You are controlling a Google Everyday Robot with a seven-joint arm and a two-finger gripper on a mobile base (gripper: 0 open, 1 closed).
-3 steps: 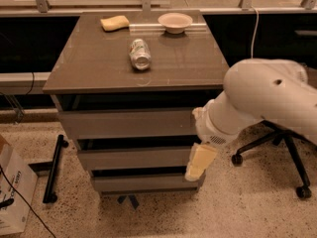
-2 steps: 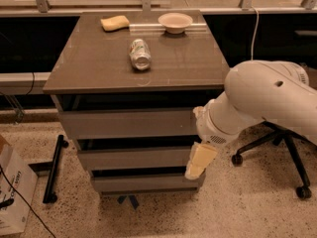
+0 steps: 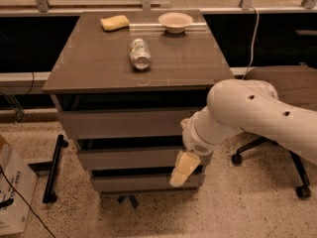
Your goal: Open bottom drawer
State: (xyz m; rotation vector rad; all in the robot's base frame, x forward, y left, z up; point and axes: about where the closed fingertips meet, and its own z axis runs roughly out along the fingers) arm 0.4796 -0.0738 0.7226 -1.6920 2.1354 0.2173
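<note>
Gripper point(image 3: 182, 169) hangs tip-down from white arm point(image 3: 247, 115), at front-right of cabinet point(image 3: 99, 68). Gripper state (open/closed): cannot tell. Bottom drawer point(image 3: 138, 183) lies just left of and behind gripper tip and appears closed; contact unclear. Can point(image 3: 139, 53), bowl point(image 3: 175, 21), sponge point(image 3: 114, 22): well above gripper, on cabinet top.

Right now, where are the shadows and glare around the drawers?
Camera view: dim, warm light; dark shadow fills the gap above the bottom drawer; a faint sheen lies on the cabinet top near the can; the gripper, at that drawer's right end, shows pale yellow.
</note>
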